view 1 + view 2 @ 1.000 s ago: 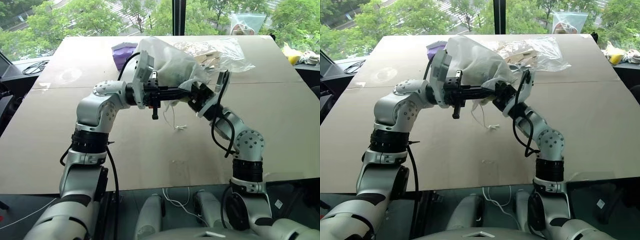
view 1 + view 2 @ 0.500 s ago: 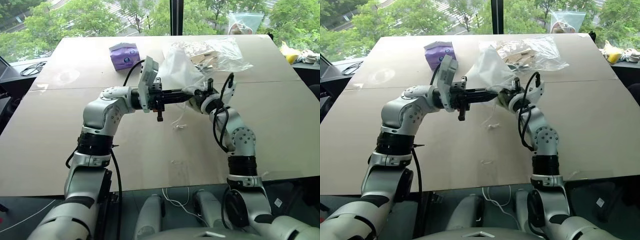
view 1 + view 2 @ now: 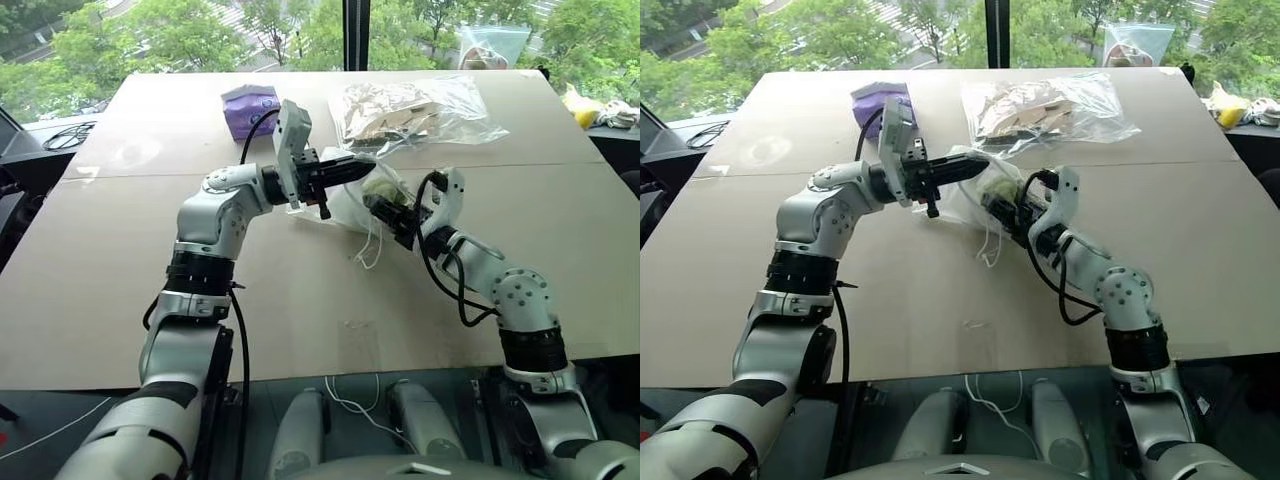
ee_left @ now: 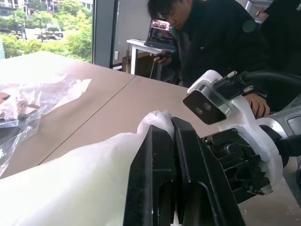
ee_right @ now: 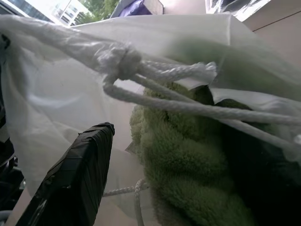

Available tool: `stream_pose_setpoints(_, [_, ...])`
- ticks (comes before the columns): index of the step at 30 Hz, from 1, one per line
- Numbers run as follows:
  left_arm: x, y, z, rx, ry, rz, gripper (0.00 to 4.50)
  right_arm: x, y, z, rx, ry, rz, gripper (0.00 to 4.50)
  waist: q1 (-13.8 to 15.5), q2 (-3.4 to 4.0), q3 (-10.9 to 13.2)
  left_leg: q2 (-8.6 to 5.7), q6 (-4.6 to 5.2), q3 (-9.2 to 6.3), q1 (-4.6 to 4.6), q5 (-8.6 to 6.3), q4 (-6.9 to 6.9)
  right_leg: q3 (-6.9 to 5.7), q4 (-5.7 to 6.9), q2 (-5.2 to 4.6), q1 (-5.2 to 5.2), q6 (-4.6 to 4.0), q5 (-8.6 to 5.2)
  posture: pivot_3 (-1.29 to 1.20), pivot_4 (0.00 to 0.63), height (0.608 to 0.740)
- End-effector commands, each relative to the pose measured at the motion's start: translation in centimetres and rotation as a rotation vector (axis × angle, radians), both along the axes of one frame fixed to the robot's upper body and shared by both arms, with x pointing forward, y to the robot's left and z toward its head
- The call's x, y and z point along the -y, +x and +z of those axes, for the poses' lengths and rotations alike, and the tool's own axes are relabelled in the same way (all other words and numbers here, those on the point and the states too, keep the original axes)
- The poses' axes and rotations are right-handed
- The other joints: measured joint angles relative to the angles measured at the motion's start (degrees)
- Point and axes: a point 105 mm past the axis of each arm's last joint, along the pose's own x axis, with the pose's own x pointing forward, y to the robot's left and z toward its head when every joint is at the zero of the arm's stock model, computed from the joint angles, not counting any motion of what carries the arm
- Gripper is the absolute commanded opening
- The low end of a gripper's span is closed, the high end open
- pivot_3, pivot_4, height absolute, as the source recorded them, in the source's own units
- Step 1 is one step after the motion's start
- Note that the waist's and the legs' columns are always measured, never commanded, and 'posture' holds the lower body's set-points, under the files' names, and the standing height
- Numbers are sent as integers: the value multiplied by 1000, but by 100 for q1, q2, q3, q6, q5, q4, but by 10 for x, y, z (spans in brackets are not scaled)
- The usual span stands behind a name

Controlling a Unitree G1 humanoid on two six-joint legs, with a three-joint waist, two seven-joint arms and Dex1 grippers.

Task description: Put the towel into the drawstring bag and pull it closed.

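The white drawstring bag [image 3: 338,205] droops onto the table between my two grippers. My left gripper [image 3: 343,171] holds its upper rim, fingers shut on a fold of the fabric [image 4: 157,117]. The light-green towel [image 5: 183,160] sits inside the bag's mouth and shows through the thin cloth [image 3: 379,187]. My right gripper [image 3: 384,208] reaches level into the mouth and stands open: one black finger [image 5: 75,174] is clear of the towel, the other lies against it. White cords [image 3: 372,243] hang from the mouth, and a knotted cord [image 5: 124,63] crosses in front of the towel.
A purple tissue pack [image 3: 248,108] lies behind my left arm. A clear plastic bag of beige items [image 3: 420,105] sits at the back of the tan table [image 3: 300,300]. A person in dark clothes [image 4: 211,42] stands past the table's right side.
The bag has come down from in the air to the table. My right gripper sank, rolled and opened, leaving the towel in the bag's mouth. My left gripper moved a little forward, still pinching the rim.
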Motion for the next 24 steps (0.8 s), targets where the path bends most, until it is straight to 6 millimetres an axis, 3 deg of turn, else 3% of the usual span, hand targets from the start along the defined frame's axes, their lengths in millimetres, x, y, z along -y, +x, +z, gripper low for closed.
stream_pose_setpoints(1, [0,-3,19,77,-12,-9,0,4,-10,4,107,-119,82,3896,2,0,0,0,0,0,0,0,0,0,0,0,0,3,-2,0,150,740])
stream_pose_setpoints(6, [3,-6,19,74,-10,-25,0,11,-14,7,230,-277,145,3896,15,0,0,-1,0,1,0,0,2,1,-1,0,1,6,-4,0,150,740])
stream_pose_setpoints(10, [6,-8,18,71,-11,-35,0,24,-2,-2,237,-411,81,3896,28,-1,0,-1,0,2,0,0,2,1,0,0,1,7,-4,0,150,740])
stream_pose_setpoints(11, [7,-8,18,71,-12,-37,0,26,2,-6,229,-442,65,3396,32,-1,0,-1,0,2,0,0,2,1,0,-1,1,7,-3,0,150,740])
stream_pose_setpoints(13, [8,-9,18,71,-12,-40,0,28,6,-12,222,-472,49,2849,37,-1,-1,-1,0,2,0,0,4,1,0,0,1,7,-4,0,150,740])
stream_pose_setpoints(18, [9,-10,18,70,-11,-49,0,21,10,-4,243,-420,37,211,41,-1,-1,-1,0,3,0,0,4,1,0,0,0,4,-2,0,150,740])
stream_pose_setpoints(19, [10,-10,18,70,-8,-53,0,18,10,3,242,-358,36,41,42,-1,-1,-1,0,2,0,0,4,2,0,0,0,3,-1,0,150,740])
stream_pose_setpoints(24, [15,-16,17,70,1,-94,0,9,7,42,226,-6,35,41,45,-1,0,0,0,2,0,0,4,2,2,-1,0,0,2,0,150,740])
